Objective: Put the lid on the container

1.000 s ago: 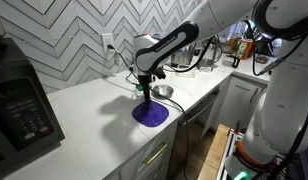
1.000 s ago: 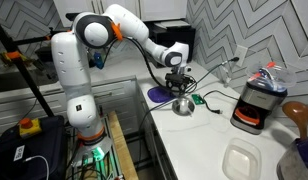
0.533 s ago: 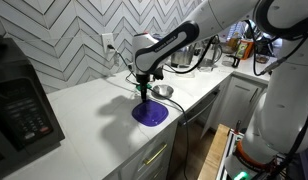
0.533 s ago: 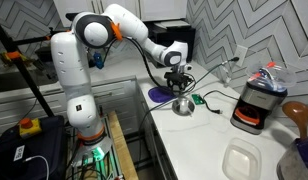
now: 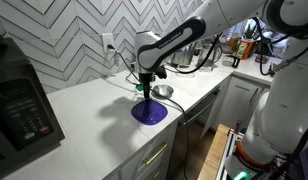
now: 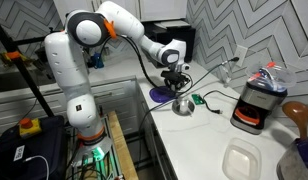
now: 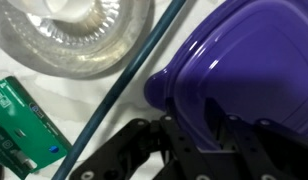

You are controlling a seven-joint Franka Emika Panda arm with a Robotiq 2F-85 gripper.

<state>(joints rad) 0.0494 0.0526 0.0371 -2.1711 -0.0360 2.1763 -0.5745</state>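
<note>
The purple lid point(image 5: 150, 113) lies on the white counter next to the small steel bowl point(image 5: 163, 91). It also shows in an exterior view point(image 6: 158, 94) and fills the right of the wrist view point(image 7: 254, 60). My gripper point(image 5: 144, 93) stands at the lid's far edge, by the bowl. In the wrist view its two fingers point(image 7: 204, 125) are close together with the lid's raised rim between them. The steel and black coffee maker with a reddish part stands far along the counter, apart from the lid.
A green card point(image 7: 24, 125) and a thin teal cable point(image 7: 134, 75) lie beside the steel bowl point(image 7: 74, 35). A black microwave point(image 5: 19, 105) stands at one end of the counter. A white dish point(image 6: 242, 160) sits near the coffee maker. The counter edge runs just beside the lid.
The arm has shifted very slightly; the gripper stays at the lid's edge. The lid and the bowl have not visibly moved.
</note>
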